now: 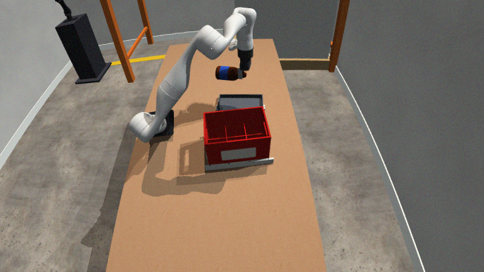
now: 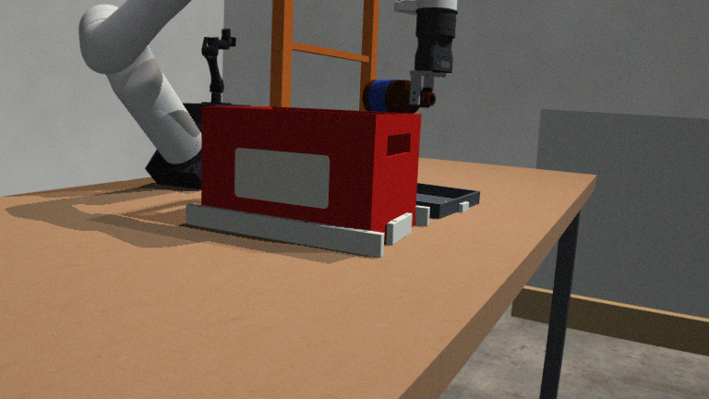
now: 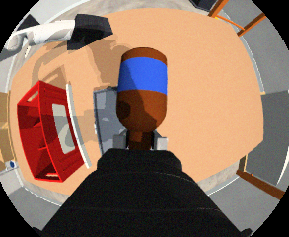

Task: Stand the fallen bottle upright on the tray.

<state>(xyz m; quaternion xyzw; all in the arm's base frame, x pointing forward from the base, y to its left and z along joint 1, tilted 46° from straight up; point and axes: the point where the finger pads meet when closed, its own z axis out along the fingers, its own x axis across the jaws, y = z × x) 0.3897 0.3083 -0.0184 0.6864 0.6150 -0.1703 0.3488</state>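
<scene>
bottle [image 1: 228,72] is up in the air right now, lying on its side, brown body with a blue band round the fat end, hanging well above the tabletop [image 1: 213,219]. going left to right in the top view: the arm's base sits on the left edge of the tabletop, the white links climb up and over toward the far end, and the wrist drops straight down so the pincer [image 1: 243,73] comes at the bottle from above. the bottle's base points left, the neck points right, and the pincer is clamped on the neck end, so the whole body sticks out sideways from the fingers.

from the exterior view the bottle [image 2: 389,95] sits just higher than the top rim of the red crate [image 2: 308,164], behind it, and the pincer [image 2: 422,94] grips it near the cap with the wrist vertical. the crate sits on the tabletop against pale grey stop blocks [image 2: 284,230] along its front and corner. the dark tray [image 2: 450,199] lies flat just past the crate's right end, low rim, nothing in it that i can see.

wrist view looks straight down the bottle [image 3: 142,93]: neck nearest, blue band further out. the crate [image 3: 41,133] is off to the left with its dividers showing, and a bit of the grey tray [image 3: 105,115] peeks out just left of the bottle's body.
</scene>
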